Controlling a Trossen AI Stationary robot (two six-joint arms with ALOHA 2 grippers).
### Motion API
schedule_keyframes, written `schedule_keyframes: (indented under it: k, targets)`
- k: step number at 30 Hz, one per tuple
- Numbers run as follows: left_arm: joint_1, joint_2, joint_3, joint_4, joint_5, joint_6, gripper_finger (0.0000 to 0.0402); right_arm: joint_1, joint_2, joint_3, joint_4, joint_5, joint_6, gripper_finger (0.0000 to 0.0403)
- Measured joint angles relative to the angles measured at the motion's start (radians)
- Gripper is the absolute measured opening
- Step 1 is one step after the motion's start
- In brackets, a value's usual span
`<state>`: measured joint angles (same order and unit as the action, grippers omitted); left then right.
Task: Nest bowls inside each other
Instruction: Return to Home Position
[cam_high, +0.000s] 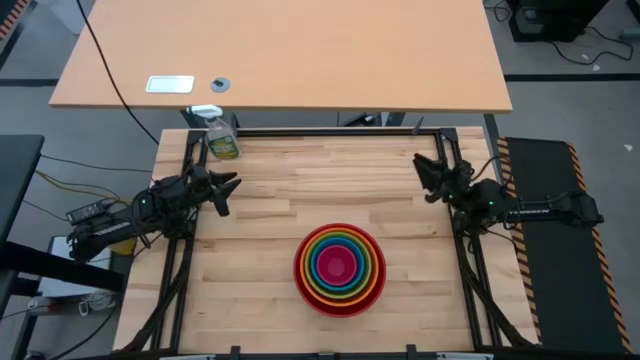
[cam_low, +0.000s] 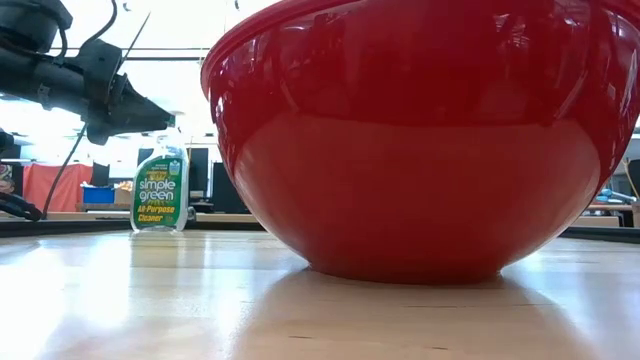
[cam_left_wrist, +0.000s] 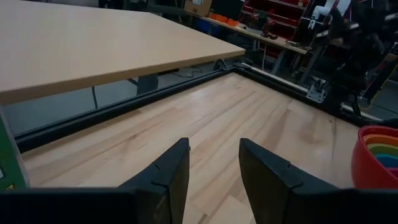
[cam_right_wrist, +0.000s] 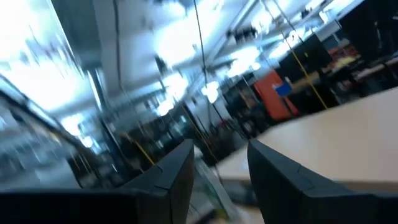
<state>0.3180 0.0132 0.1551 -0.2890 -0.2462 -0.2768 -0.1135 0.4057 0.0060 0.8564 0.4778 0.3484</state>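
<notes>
The bowls (cam_high: 339, 268) stand nested in one stack on the wooden table, toward its near edge: a big red bowl (cam_low: 420, 140) outermost, then orange, yellow-green and blue, with pink in the middle. The red bowl's base rests on the table. My left gripper (cam_high: 228, 189) hovers at the table's left side, open, with nothing between its fingers (cam_left_wrist: 214, 177). My right gripper (cam_high: 432, 176) hovers at the right side, open and empty (cam_right_wrist: 221, 180), tipped upward. Both are well clear of the stack.
A green spray bottle (cam_high: 222, 140) stands upright at the table's far left corner, close behind my left gripper. A black frame (cam_high: 330, 131) runs round the table. A larger tan table (cam_high: 300, 50) lies beyond the far edge.
</notes>
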Motion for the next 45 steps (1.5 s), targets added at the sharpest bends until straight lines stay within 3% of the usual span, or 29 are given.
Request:
schedule_keyframes:
  k: [8, 12, 20, 26, 45]
  targets:
    - [0.000, 0.000, 0.000, 0.000, 0.000, 0.000, 0.0141, 0.000, -0.001, 0.000, 0.077, 0.000, 0.017, 0.0158]
    - [0.000, 0.000, 0.000, 0.000, 0.000, 0.000, 0.0141, 0.000, -0.063, 0.000, 0.078, -0.027, 0.017, 0.0158]
    - [0.000, 0.000, 0.000, 0.000, 0.000, 0.000, 0.0141, 0.000, -0.209, 0.001, -0.144, -0.035, -0.192, 0.0158]
    - [0.000, 0.000, 0.000, 0.000, 0.000, 0.000, 0.0141, 0.000, -0.272, 0.000, -0.288, -0.035, -0.218, 0.0158]
    - [0.000, 0.000, 0.001, 0.000, 0.000, 0.000, 0.0141, 0.000, -0.288, 0.000, -0.291, -0.035, -0.217, 0.0158]
